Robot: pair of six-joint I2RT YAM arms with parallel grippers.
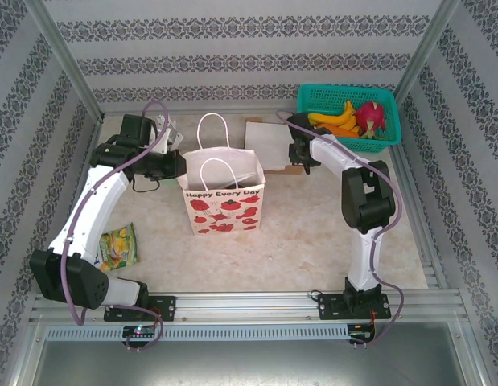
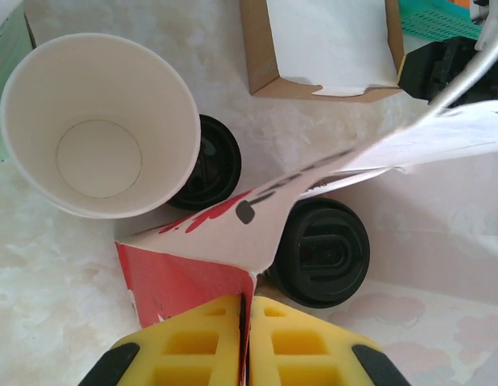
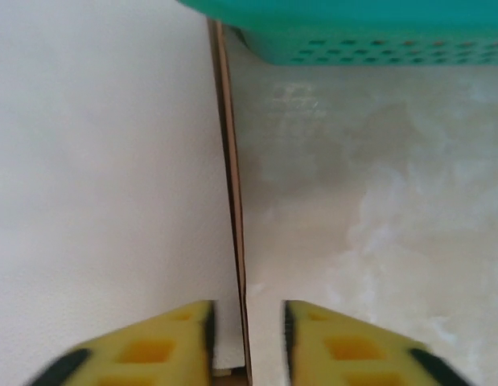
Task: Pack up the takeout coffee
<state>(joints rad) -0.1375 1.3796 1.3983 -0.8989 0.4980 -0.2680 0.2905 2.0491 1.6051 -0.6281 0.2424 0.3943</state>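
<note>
A takeout coffee, seen from above as a round black lid (image 2: 323, 253), stands inside the white paper bag (image 1: 224, 209) with red print. My left gripper (image 2: 247, 301) is shut on the bag's rim at a corner (image 2: 184, 281), at the bag's upper left in the top view (image 1: 174, 166). A second black lid (image 2: 215, 165) shows just outside the bag, partly hidden by the rim. My right gripper (image 3: 247, 310) is open, its fingers on either side of the brown edge (image 3: 232, 201) of a white box (image 1: 265, 143) behind the bag.
A lidless empty cup stands beside the second lid. The teal basket (image 1: 393, 129) with bananas and a dragon fruit sits at the back right. A snack packet (image 1: 118, 245) lies at the left.
</note>
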